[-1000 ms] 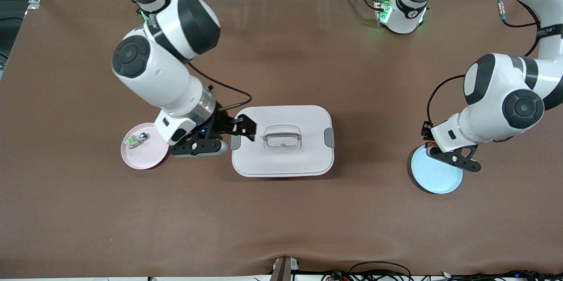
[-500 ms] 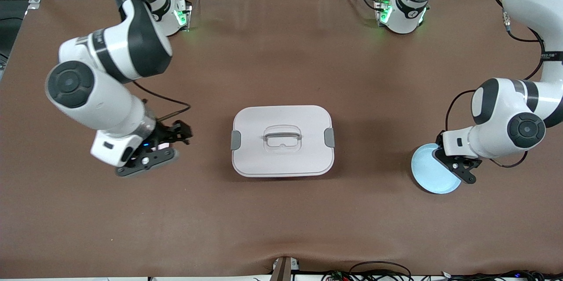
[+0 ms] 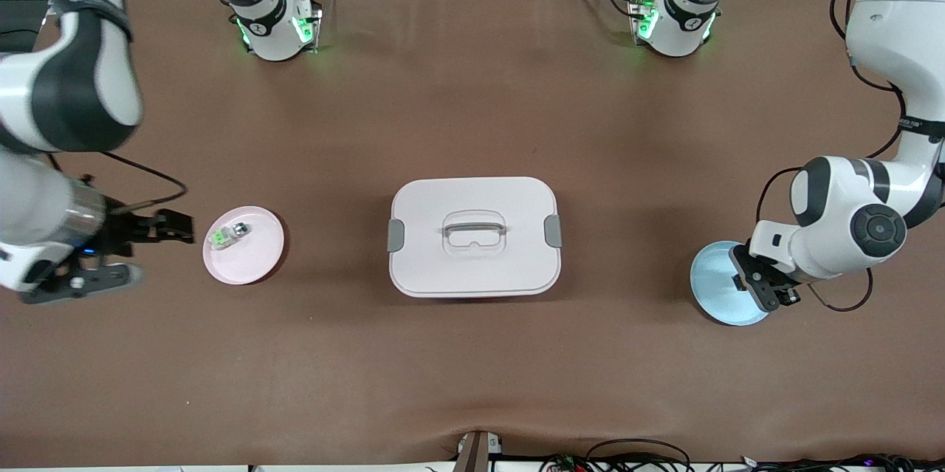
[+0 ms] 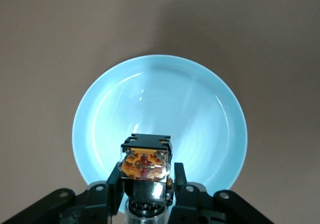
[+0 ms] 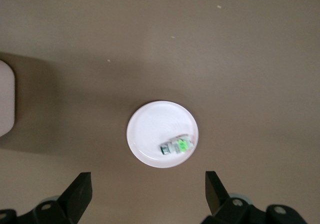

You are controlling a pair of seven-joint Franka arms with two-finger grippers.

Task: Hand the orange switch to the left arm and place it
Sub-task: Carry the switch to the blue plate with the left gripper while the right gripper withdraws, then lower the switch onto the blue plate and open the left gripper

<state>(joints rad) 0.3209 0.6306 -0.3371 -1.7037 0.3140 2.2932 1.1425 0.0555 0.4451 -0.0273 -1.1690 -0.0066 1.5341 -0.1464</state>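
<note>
The orange switch (image 4: 146, 161) is a small black block with an orange face. My left gripper (image 4: 146, 178) is shut on it, over the light blue plate (image 4: 160, 104). In the front view the left gripper (image 3: 768, 287) hangs over the blue plate's (image 3: 715, 281) edge at the left arm's end, and the switch is hidden there. The white box (image 3: 472, 236) with grey side clips stands mid-table. My right gripper (image 3: 177, 227) is open and empty, over the table beside the pink plate (image 3: 247, 254); its open fingers (image 5: 80, 194) frame bare table.
A green-and-silver switch (image 3: 229, 234) lies on the pink plate, also in the right wrist view (image 5: 177, 146) on that plate (image 5: 150, 129). The box's corner (image 5: 5, 99) shows at that view's edge. Cables run along the table's front edge.
My right arm swung away from the box, past the pink plate, to the right arm's end of the table. My left gripper shifted slightly over the blue plate with the switch.
</note>
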